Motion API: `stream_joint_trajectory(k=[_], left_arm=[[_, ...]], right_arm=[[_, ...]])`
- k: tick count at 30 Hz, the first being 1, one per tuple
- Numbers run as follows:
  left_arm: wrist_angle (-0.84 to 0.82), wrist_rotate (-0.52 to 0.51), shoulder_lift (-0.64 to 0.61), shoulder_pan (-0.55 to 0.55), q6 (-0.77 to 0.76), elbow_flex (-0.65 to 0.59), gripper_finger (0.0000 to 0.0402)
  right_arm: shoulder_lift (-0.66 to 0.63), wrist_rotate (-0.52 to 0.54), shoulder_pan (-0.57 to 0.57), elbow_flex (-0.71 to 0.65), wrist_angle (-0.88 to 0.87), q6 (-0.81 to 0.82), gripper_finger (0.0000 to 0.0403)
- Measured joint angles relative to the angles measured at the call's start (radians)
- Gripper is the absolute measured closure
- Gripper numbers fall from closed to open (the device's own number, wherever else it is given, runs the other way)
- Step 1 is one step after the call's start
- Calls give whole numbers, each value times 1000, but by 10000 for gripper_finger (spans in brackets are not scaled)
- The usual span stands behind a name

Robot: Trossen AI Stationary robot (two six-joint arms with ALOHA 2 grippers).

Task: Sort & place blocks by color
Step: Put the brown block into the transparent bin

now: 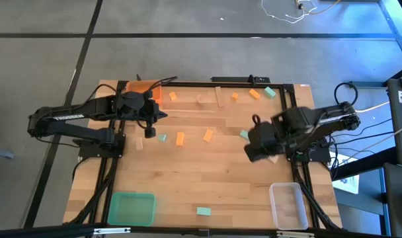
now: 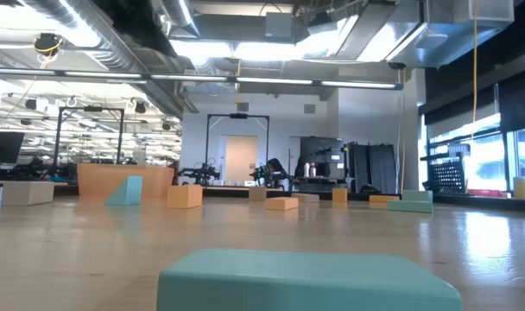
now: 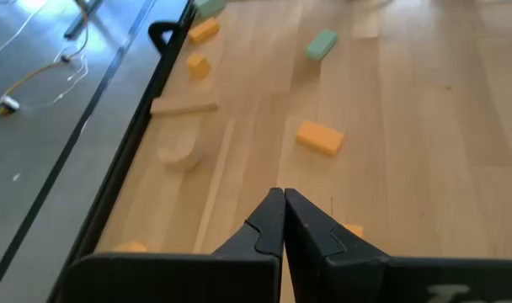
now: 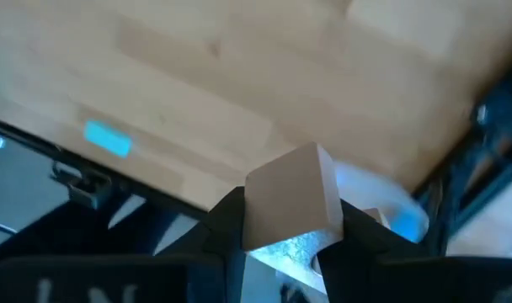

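Observation:
Small orange [image 1: 180,138], teal [image 1: 162,137] and pale wood [image 1: 219,97] blocks lie flat and scattered on the wooden table. My left gripper [image 3: 283,202] is shut and empty, and hovers over the table's far left part [image 1: 153,117], beside the orange tray [image 1: 145,88]. My right gripper [image 4: 283,220] is over the table's right side [image 1: 257,144] and is shut on a pale wood block [image 4: 290,195]. In the high view the arm hides part of that block. My right gripper pinches the pale wood block between its two fingers, one finger [image 4: 229,220] on each opposite side face [image 4: 260,206]. The block's free end sticks out past the fingertips. The block is lifted clear, with the table and the clear tray far beyond it.
A green tray [image 1: 130,208] sits at the near left corner and a clear tray [image 1: 287,205] at the near right corner. A lone teal block [image 1: 203,211] lies by the near edge and fills the low view's foreground [image 2: 306,276]. Bare wood lies mid-table.

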Motion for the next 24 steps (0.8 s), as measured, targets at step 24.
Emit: stream_joint_trajectory(k=[24], left_arm=[[0,-78,120,-151,-21,85,401]], right_arm=[[-224,-183,521,-730,619,561,293]])
